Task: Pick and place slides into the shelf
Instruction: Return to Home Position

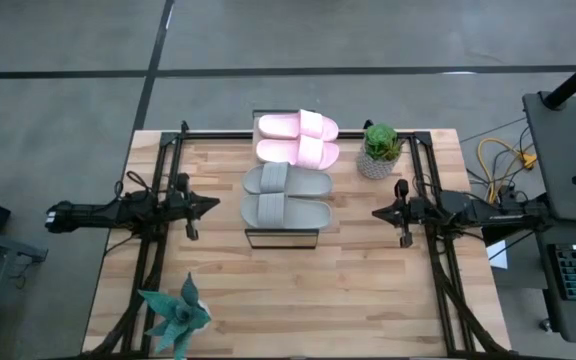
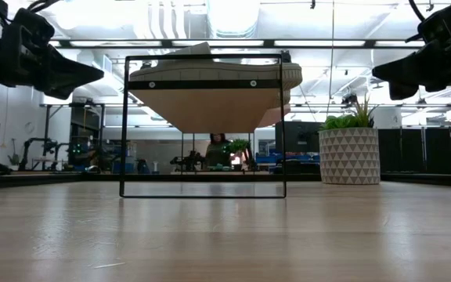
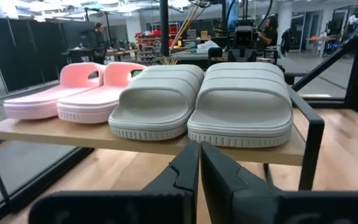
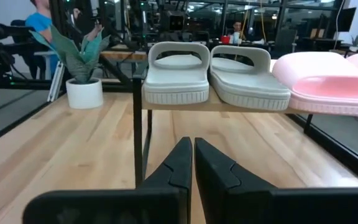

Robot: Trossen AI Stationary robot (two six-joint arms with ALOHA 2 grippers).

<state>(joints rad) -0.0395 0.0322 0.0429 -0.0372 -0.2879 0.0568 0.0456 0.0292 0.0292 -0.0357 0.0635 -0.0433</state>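
All the slides lie soles-down, side by side, on the shelf's wood top [image 1: 251,212]. The pink pair [image 1: 298,139] sits at the far end, the grey pair [image 1: 286,196] at the near end. In the left wrist view the grey pair [image 3: 204,99] is on the right and the pink pair [image 3: 73,93] on the left. My left gripper [image 1: 212,204] hovers shut to the left of the shelf. My right gripper [image 1: 376,212] hovers shut to its right. Both are off the table and touch nothing.
A potted green plant [image 1: 380,150] in a patterned white pot stands right of the shelf's far end. A spiky teal plant [image 1: 176,315] sits near the table's near-left corner. Bare tabletop [image 1: 308,300] lies in front of the shelf. People show in the room beyond.
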